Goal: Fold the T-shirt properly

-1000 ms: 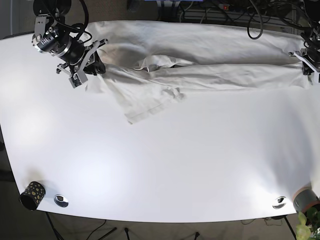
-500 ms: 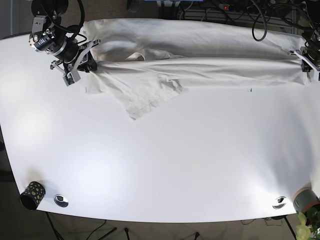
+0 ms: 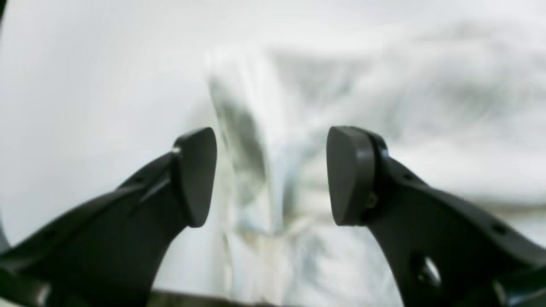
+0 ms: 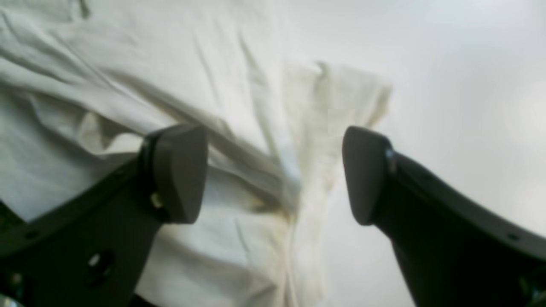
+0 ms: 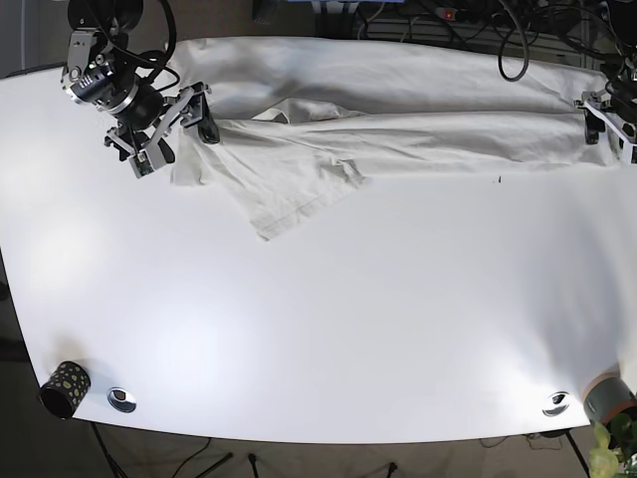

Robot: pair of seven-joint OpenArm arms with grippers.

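Note:
The white T-shirt [image 5: 398, 129] lies stretched along the table's far edge, folded lengthwise, with a sleeve flap [image 5: 299, 194] sticking out toward the front. My right gripper [image 5: 177, 131] is at the shirt's left end, open, its jaws standing apart over the creased cloth [image 4: 256, 128] in the right wrist view [image 4: 273, 170]. My left gripper [image 5: 605, 121] is at the shirt's right end, open, with blurred cloth [image 3: 281, 170] showing between its jaws in the left wrist view [image 3: 271, 175].
A black patterned cup [image 5: 65, 388] and a metal disc [image 5: 121, 399] sit at the front left corner. Another disc [image 5: 556, 403] and a grey roll [image 5: 609, 394] are at the front right. Cables [image 5: 513, 50] hang behind the far edge.
The shirt's folded edge has stayed near the far side of the table. Both grippers have opened and let go of the cloth.

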